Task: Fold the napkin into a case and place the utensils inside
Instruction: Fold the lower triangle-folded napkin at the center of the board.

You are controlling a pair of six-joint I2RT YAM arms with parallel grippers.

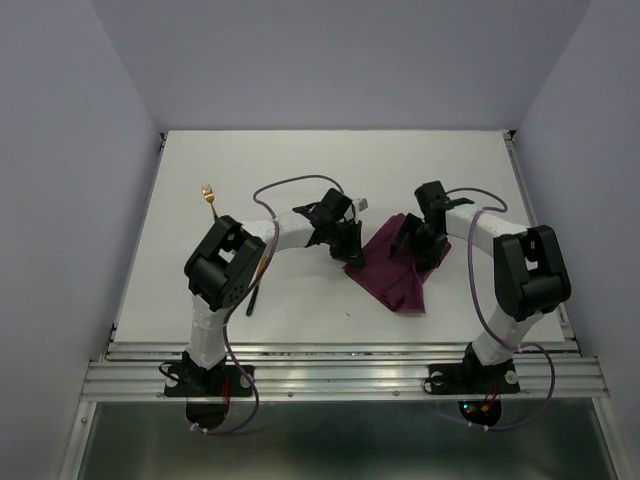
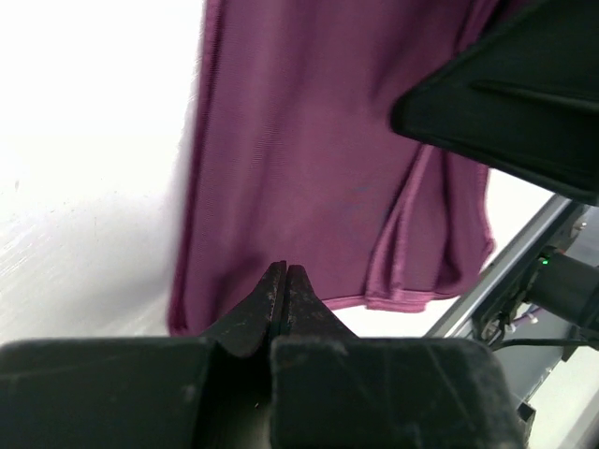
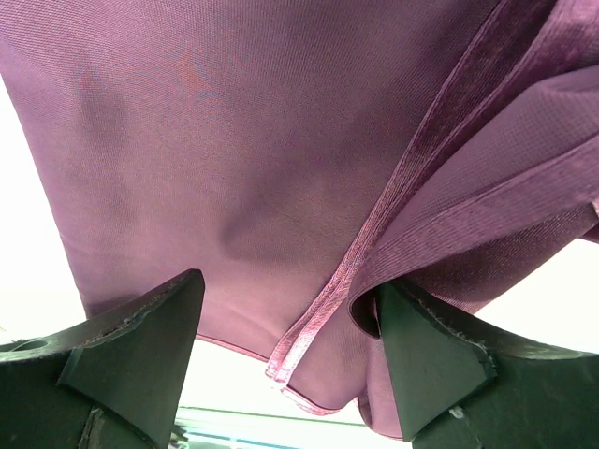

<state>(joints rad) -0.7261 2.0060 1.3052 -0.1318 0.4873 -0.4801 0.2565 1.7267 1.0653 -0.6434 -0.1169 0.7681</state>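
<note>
The plum-purple napkin [image 1: 393, 272] lies folded in layers on the white table, between my two grippers. My left gripper [image 1: 348, 248] is shut and holds nothing; its tips [image 2: 284, 273] hover over the napkin's [image 2: 299, 159] near hem. My right gripper [image 1: 414, 246] stands open over the cloth's right side. In the right wrist view its right finger [image 3: 426, 351] sits under a raised fold of the napkin [image 3: 243, 140], and a hemmed edge runs between the jaws. A fork with a gold head [image 1: 208, 191] lies at the far left. A second slim dark utensil [image 1: 255, 292] pokes out beside my left arm.
A ribbed metal rail [image 1: 340, 372] runs along the table's near edge, with both arm bases on it. Pale walls close in the left, right and far sides. A small pale block sits on the left gripper. The right gripper's black body [image 2: 510, 94] shows in the left wrist view.
</note>
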